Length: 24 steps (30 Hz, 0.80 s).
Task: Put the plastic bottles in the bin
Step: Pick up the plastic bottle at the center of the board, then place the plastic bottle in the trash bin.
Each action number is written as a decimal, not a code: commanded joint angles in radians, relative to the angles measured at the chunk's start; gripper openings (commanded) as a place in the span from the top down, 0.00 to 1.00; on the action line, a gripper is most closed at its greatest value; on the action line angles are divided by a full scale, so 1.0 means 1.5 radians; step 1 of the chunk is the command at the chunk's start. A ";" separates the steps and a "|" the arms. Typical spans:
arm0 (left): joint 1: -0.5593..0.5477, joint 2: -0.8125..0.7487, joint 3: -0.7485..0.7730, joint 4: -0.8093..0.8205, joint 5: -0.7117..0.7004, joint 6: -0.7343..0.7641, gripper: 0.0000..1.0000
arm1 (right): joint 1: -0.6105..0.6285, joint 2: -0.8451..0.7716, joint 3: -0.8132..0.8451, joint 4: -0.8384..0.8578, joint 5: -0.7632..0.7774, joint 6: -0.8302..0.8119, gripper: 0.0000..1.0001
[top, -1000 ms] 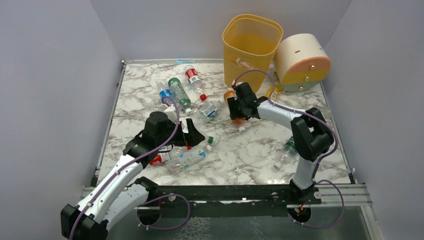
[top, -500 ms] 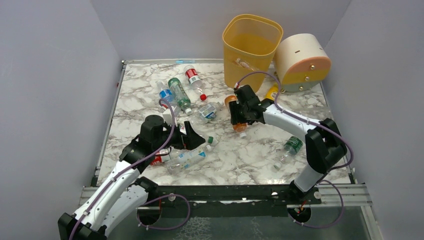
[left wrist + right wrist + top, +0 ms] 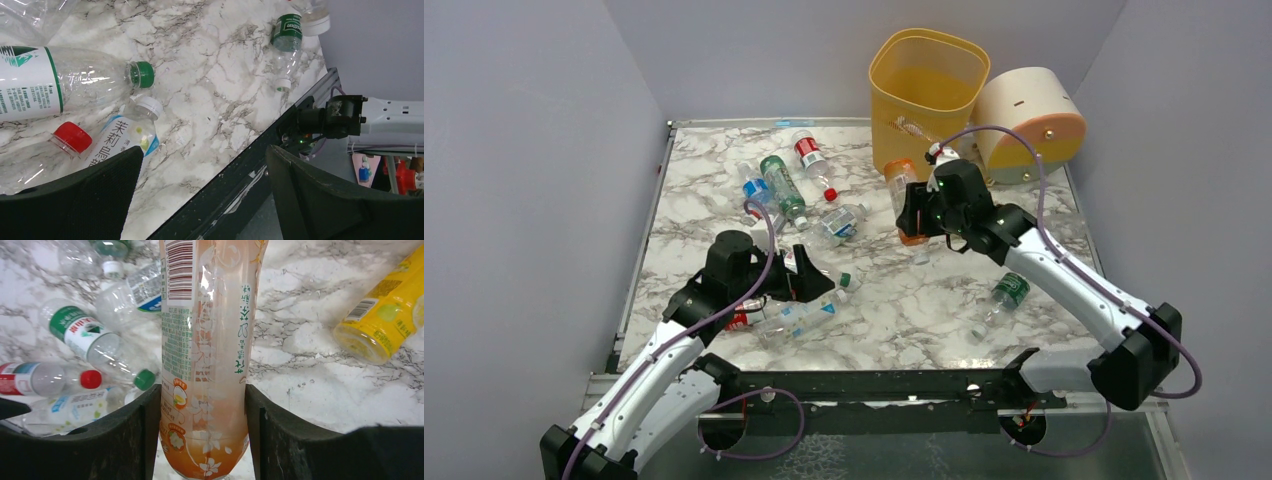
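right pincer clamped on orange bottle, above bench, just near of bin at far edge | left pincer wide open, empty, over clear bottles near-left | open room: near centre

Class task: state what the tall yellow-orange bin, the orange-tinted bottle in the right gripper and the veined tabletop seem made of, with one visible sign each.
The tall yellow-orange bin looks like translucent plastic: light glows through its walls. The orange-tinted bottle is likely thin glossy plastic, with a partly see-through, printed wall. The veined tabletop looks like marble, but whether it is stone or printed laminate cannot be told.
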<state>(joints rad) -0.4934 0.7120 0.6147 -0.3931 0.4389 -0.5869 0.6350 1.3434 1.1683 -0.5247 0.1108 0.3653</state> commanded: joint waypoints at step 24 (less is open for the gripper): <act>-0.004 0.019 -0.039 0.089 -0.078 -0.047 0.01 | 0.003 0.051 0.317 0.075 -0.077 -0.044 0.49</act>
<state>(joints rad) -0.4934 0.7456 0.5652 -0.3004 0.3496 -0.6361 0.6350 1.3685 1.5181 -0.4465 0.0219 0.3393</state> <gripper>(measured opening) 0.991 0.590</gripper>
